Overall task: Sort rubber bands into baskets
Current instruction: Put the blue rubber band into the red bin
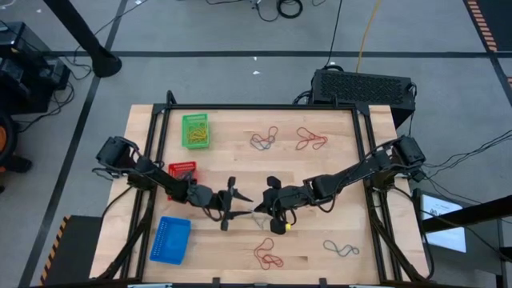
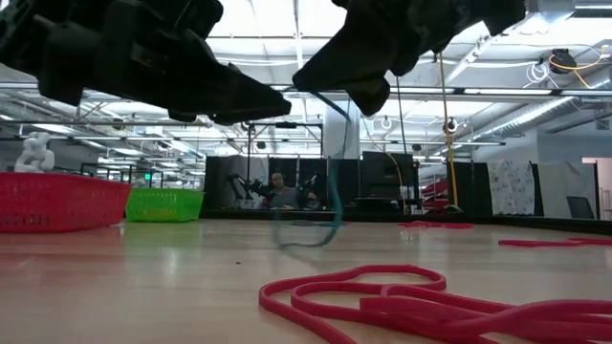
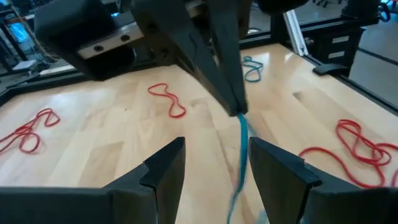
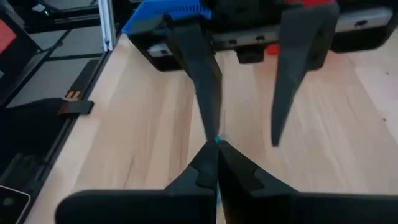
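Above wooden table [image 1: 240,152], right gripper [image 1: 269,206] pinches dangling blue band [image 3: 239,155]; left gripper [image 1: 232,205] partly open.

You see a table [image 1: 336,168] of pale planked wood with a smooth, faintly glossy finish. The baskets [image 1: 195,130] look like moulded plastic mesh, and the rubber bands [image 2: 402,304] look smooth, matt rubber.

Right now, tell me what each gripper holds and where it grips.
The right gripper is shut on the top end of a blue rubber band, which hangs down. The left gripper is open around the band, holding nothing.
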Available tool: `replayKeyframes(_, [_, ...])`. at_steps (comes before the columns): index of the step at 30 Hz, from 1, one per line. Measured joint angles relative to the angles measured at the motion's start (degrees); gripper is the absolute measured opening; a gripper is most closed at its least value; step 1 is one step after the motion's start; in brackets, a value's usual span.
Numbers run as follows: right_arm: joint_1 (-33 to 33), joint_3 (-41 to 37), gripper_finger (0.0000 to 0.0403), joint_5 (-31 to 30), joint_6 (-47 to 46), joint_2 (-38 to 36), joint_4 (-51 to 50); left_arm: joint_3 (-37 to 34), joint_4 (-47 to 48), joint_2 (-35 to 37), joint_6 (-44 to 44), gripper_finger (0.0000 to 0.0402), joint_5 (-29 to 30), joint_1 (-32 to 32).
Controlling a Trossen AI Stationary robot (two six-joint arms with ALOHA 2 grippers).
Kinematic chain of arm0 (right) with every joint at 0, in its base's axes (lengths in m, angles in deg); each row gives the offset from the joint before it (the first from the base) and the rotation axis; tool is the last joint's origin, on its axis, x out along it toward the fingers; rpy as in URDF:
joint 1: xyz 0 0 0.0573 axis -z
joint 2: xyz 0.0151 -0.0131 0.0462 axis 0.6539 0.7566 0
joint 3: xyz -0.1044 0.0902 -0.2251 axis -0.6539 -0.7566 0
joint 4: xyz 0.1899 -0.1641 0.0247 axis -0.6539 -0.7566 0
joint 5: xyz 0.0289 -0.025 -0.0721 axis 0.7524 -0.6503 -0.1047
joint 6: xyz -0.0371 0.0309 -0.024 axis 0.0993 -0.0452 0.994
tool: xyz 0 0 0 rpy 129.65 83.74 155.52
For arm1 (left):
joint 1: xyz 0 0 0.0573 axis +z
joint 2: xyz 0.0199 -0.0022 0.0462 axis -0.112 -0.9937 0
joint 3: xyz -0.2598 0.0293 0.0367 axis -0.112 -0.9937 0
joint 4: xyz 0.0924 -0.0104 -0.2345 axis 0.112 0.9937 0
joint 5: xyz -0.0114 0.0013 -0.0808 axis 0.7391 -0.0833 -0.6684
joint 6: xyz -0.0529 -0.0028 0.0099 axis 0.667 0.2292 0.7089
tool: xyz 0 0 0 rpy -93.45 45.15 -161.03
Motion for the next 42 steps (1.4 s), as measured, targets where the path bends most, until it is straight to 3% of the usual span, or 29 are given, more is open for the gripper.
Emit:
replayKeyframes(9, [0.0, 0.0, 0.0, -0.1, 0.8, -0.1, 2.0, 0.0, 0.1, 0.0, 1.5, 0.0163, -2.3, 0.2])
replayKeyframes(17, [0.2, 0.0, 0.0, -0.3, 1.1, -0.1, 1.3, 0.0, -0.4, 0.3, 1.0, 0.0015, -2.7, 0.4])
replayKeyframes(25, [0.5, 0.1, 0.0038, -0.3, 5.7, -0.1, 0.2, 0.0, 3.0, 4.0, 1.0, 0.0004, -2.1, 0.5])
replayKeyframes(32, [2.3, 0.1, 0.01, -0.2, 4.3, -0.1, -6.2, -0.1, 24.4, 17.4, 2.1, 0.0003, 5.6, -1.1])
replayKeyframes(37, [2.5, 0.1, 0.0123, -0.1, 1.9, -0.1, -9.9, -0.1, 47.4, 32.8, 7.6, 0.0002, 12.6, -3.2])
replayKeyframes(42, [2.5, 0.1, 0.0127, -0.1, 1.9, -0.1, -10.8, -0.1, 68.6, 48.8, 17.2, 0.0002, 16.0, -4.3])
